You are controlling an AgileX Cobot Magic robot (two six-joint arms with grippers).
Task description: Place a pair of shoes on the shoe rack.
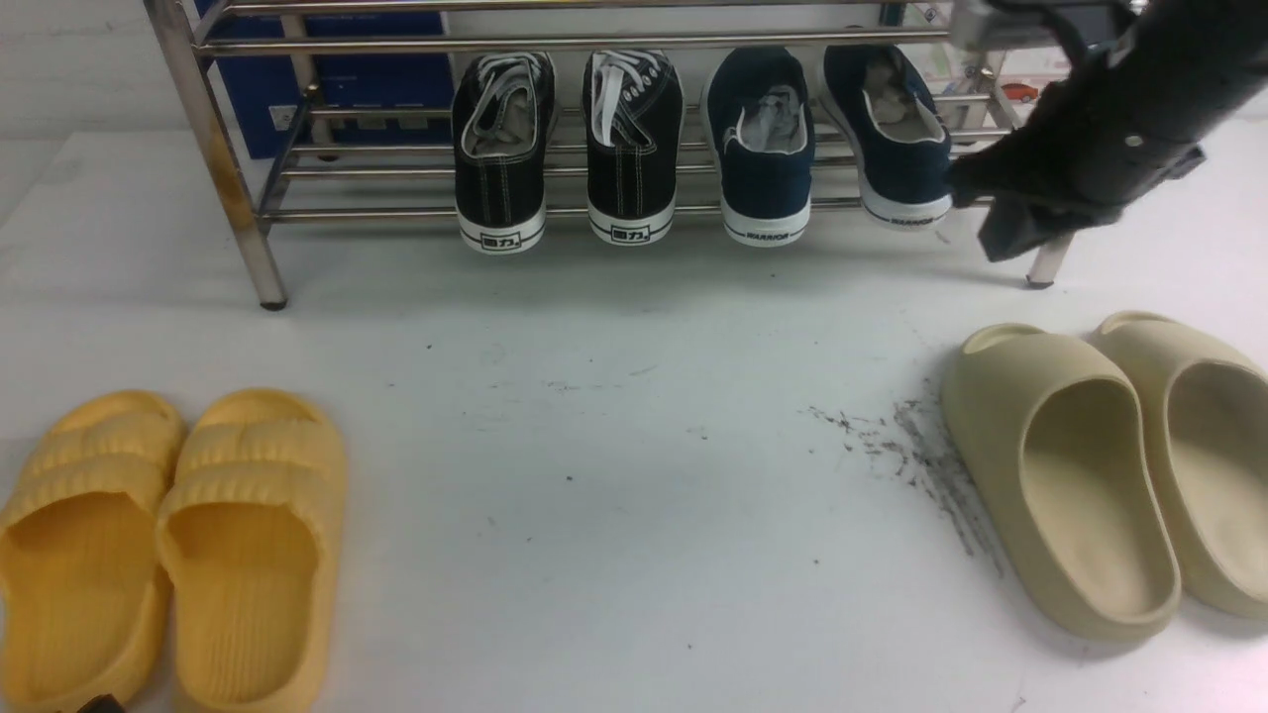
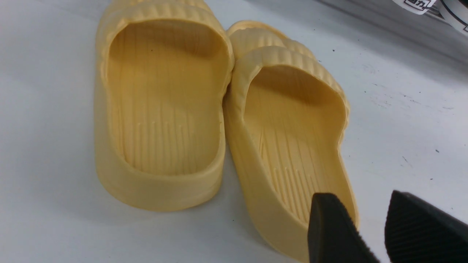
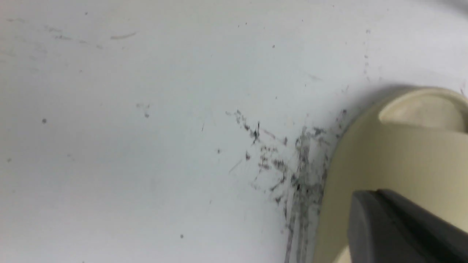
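Observation:
The pair of shoes rests on the lower shelf of the shoe rack [image 1: 230, 188], heels toward me and hanging over the front bar. One navy slip-on [image 1: 761, 149] sits straight. The other [image 1: 892, 139] lies to its right, slightly turned. My right gripper [image 1: 1005, 243] hangs just right of that shoe's heel, shut and holding nothing. In the right wrist view its fingers [image 3: 365, 204] are pressed together above the beige slipper's toe [image 3: 402, 146]. My left gripper [image 2: 356, 195] is open, with nothing in it, over the heel of a yellow slipper [image 2: 292, 146].
Black lace-up sneakers [image 1: 500, 149] [image 1: 632, 144] share the shelf left of the navy pair. Yellow slippers [image 1: 168, 545] lie at the front left and beige slippers [image 1: 1109, 475] at the front right of the white table. Dark scuff marks [image 1: 921, 456] border the beige pair.

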